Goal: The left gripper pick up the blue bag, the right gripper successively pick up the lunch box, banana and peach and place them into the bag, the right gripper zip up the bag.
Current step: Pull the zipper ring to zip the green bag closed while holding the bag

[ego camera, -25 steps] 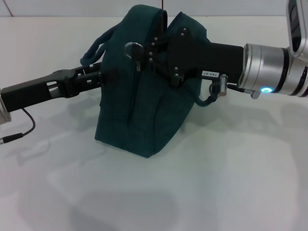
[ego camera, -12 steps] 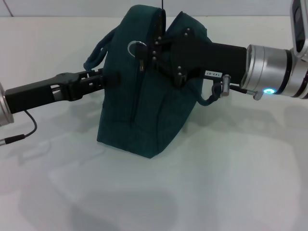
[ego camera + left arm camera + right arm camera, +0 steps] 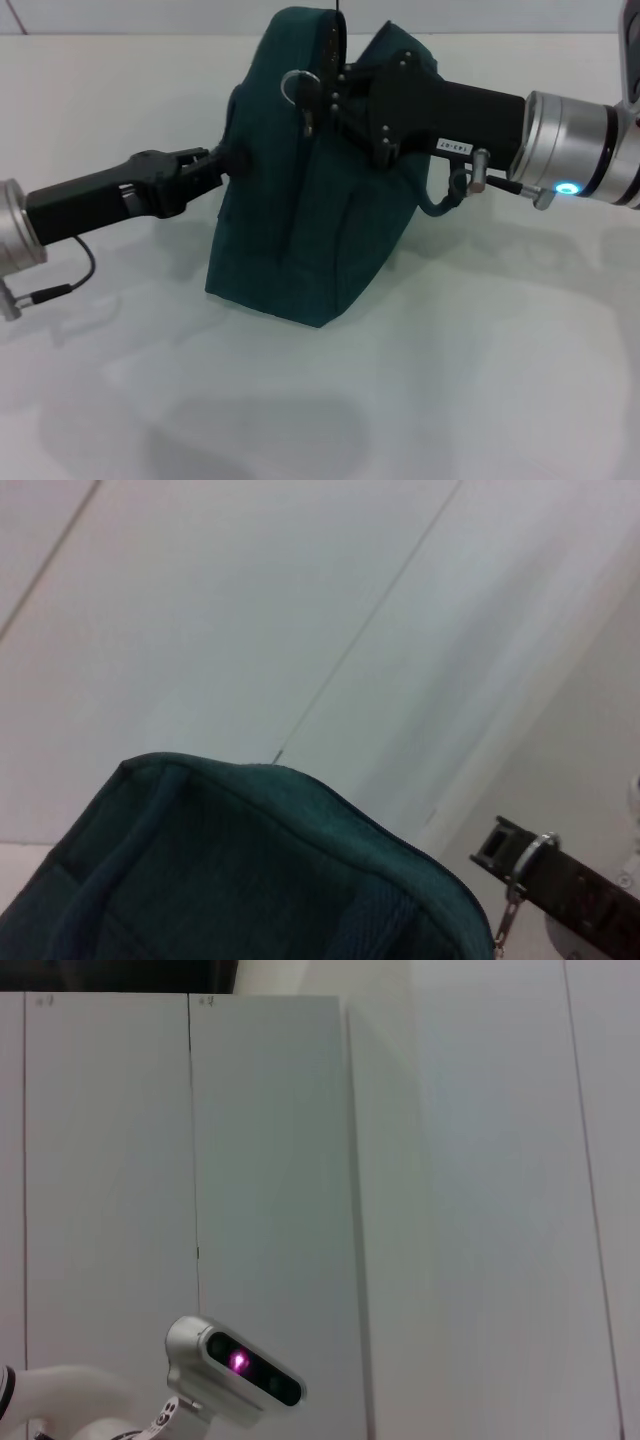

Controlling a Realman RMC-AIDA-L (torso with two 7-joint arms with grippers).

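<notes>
The blue bag [image 3: 300, 220] stands upright mid-table, its top pinched together. My left gripper [image 3: 228, 162] reaches in from the left and is shut on the bag's left side near the handle. My right gripper [image 3: 312, 98] comes in from the right across the bag's top and is shut on the metal ring zip pull [image 3: 296, 84]. In the left wrist view, the bag's zipped top edge [image 3: 300, 810] shows with a right fingertip [image 3: 560, 880] and the ring [image 3: 533, 848] beside it. The lunch box, banana and peach are out of view.
White table [image 3: 450, 380] all around the bag. A bag handle loop [image 3: 440, 205] hangs under the right arm. A cable [image 3: 70, 285] trails from the left wrist. The right wrist view shows only wall panels and the left arm's wrist camera [image 3: 240, 1365].
The right gripper has moved right along the bag's top with the ring. The left gripper has pushed in to the right, and the bag's left handle loop no longer sticks out.
</notes>
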